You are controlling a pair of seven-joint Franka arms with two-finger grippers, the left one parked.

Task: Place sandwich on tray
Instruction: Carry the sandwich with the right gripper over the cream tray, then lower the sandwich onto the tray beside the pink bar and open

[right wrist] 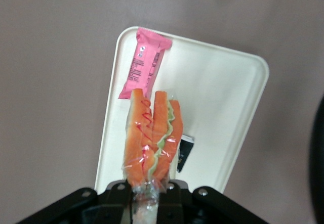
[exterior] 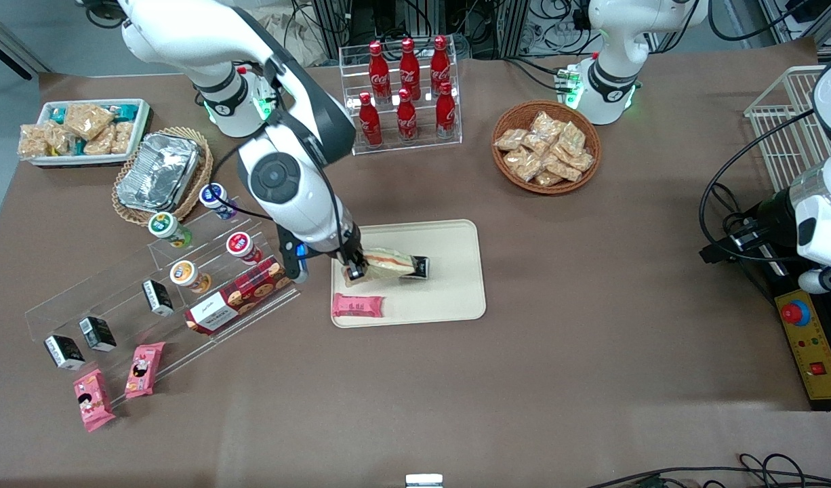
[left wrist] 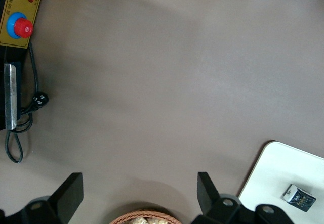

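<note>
The sandwich [exterior: 388,263], a wrapped wedge with pale bread and orange and green filling, hangs over the cream tray [exterior: 449,285]. My right gripper [exterior: 354,270] is shut on its wrap at the end toward the working arm. In the right wrist view the sandwich [right wrist: 152,138] sticks out from between the fingers over the tray [right wrist: 223,102]. Whether it touches the tray surface I cannot tell. A small black box on the tray [right wrist: 185,152] shows beside the sandwich.
A pink snack bar [exterior: 357,306] lies on the tray's corner nearest the front camera. An acrylic shelf with cups and a biscuit box [exterior: 236,295] stands close by, toward the working arm's end. A cola bottle rack [exterior: 405,88] and a snack basket [exterior: 545,147] stand farther from the camera.
</note>
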